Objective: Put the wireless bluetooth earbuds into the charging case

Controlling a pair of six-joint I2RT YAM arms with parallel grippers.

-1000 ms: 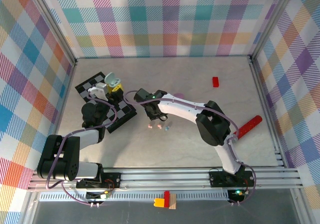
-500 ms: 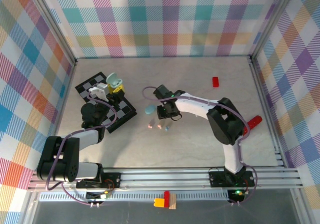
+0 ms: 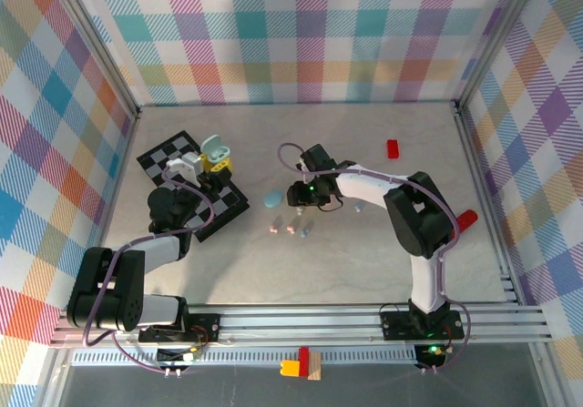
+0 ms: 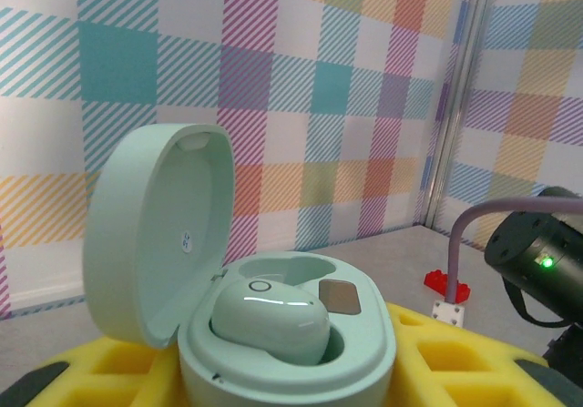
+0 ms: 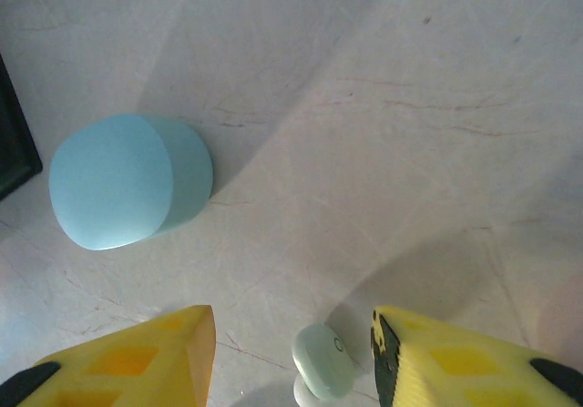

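Note:
My left gripper (image 4: 282, 375) is shut on the open mint charging case (image 4: 364, 357), its lid (image 4: 155, 229) tipped up to the left. One mint earbud (image 4: 269, 320) sits in the case. From above, the left gripper (image 3: 211, 159) holds the case over the checkered board (image 3: 173, 152). My right gripper (image 5: 291, 327) is open and low over the table. A loose mint earbud (image 5: 326, 361) lies between its yellow fingers (image 5: 146, 361), closer to the right one. The right gripper (image 3: 305, 195) hangs at mid-table, just above three pastel earbuds (image 3: 291, 228).
A closed light blue case (image 5: 123, 179) lies left of the right gripper, also seen as the blue case (image 3: 272, 198) from above. A small light blue piece (image 3: 358, 207) sits right of it. A red block (image 3: 393, 148) lies far right. Patterned walls enclose the table.
My right gripper has shifted slightly right at mid-table, and the light blue case now lies uncovered behind it. The left gripper with the mint case shifted slightly right.

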